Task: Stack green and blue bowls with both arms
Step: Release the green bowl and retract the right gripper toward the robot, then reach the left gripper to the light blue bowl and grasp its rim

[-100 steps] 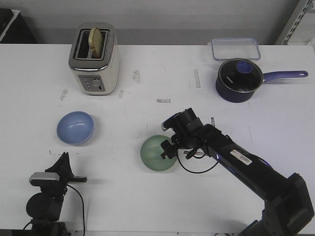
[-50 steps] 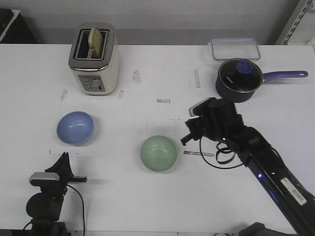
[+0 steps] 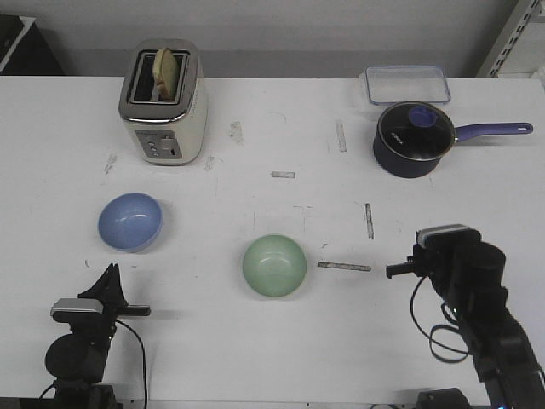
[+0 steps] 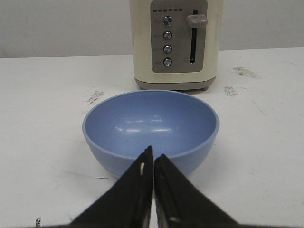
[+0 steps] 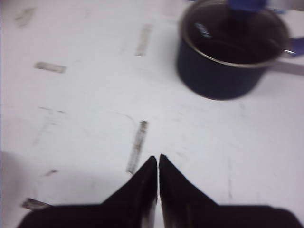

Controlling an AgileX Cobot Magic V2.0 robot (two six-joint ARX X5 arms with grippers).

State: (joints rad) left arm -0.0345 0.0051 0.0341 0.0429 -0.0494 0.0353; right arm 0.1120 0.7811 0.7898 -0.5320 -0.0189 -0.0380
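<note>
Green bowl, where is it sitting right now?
In the front view the green bowl sits alone near the table's middle, right of the blue bowl and left of the right gripper, touching neither.

Mint green bowl (image 3: 274, 266), periwinkle blue bowl (image 3: 129, 221), cream toaster (image 3: 163, 102).

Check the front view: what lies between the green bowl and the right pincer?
Only a strip of tape on bare table, between the green bowl and the right pincer.

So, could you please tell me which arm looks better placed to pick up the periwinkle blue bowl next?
Left, probably. The left gripper, jaws shut, points straight at the periwinkle blue bowl just ahead of it. The right gripper, also shut, faces the dark blue saucepan, far across the table.
</note>
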